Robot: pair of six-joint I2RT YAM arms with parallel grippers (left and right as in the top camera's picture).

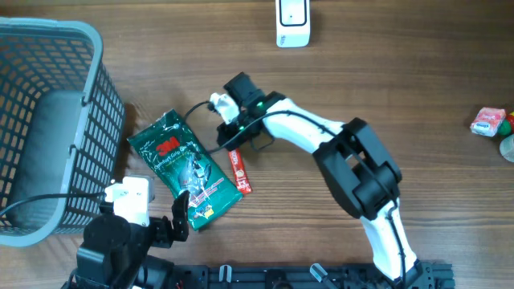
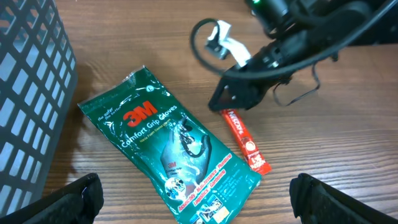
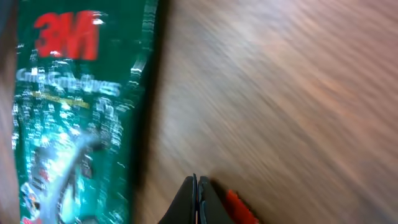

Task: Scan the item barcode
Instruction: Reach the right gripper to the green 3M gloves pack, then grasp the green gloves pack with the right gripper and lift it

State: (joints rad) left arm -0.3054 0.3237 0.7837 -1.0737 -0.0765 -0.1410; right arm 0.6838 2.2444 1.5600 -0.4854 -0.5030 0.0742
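We find the right pincer [image 2: 219, 102] clenched empty at the upper-left end of the red tube [image 2: 247, 142], which runs toward lower right; the left pincer [image 2: 198, 198] gapes, farther off.

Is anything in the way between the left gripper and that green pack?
Nothing visible. The open left gripper faces the green pack directly; the red stick lies beside the pack.

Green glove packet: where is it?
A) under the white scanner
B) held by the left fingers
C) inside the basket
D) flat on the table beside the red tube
D: the glove packet lies flat on the table next to the red tube, outside the basket.
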